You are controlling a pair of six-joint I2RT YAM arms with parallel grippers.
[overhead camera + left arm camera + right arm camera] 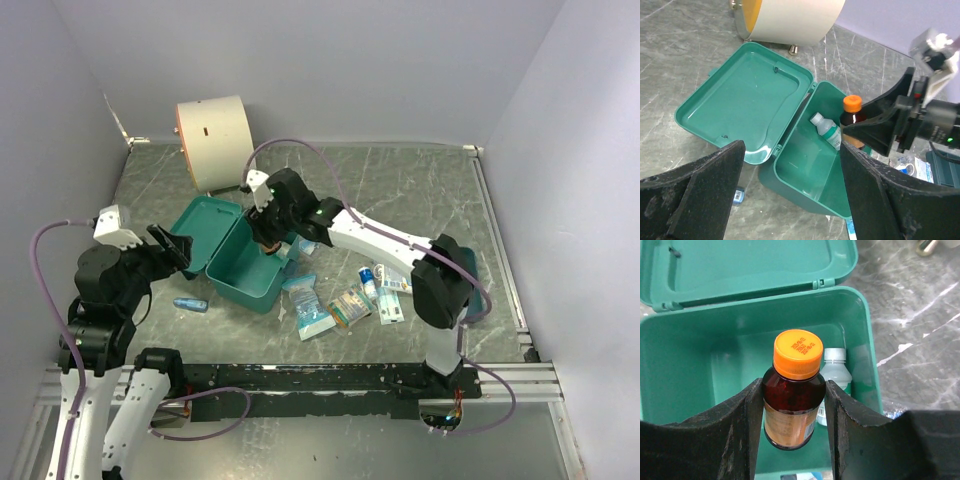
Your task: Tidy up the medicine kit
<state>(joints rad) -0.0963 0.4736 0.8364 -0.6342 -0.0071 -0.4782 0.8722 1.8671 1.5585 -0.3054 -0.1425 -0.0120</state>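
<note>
The teal-green medicine kit (245, 285) lies open at centre left, its lid (205, 232) flat to the left; it also shows in the left wrist view (805, 175) and the right wrist view (685, 375). My right gripper (268, 240) hangs over the kit, shut on a brown bottle with an orange cap (792, 390), which also shows in the left wrist view (851, 111). A white bottle with a green label (832, 375) lies inside the kit along its right wall. My left gripper (172, 247) is open and empty, left of the lid.
A cream cylinder drum (212, 142) lies at the back left. A small blue tube (190, 304) lies in front of the lid. Several packets and small bottles (345, 300) lie right of the kit. A teal tray (470, 268) sits under the right arm's elbow.
</note>
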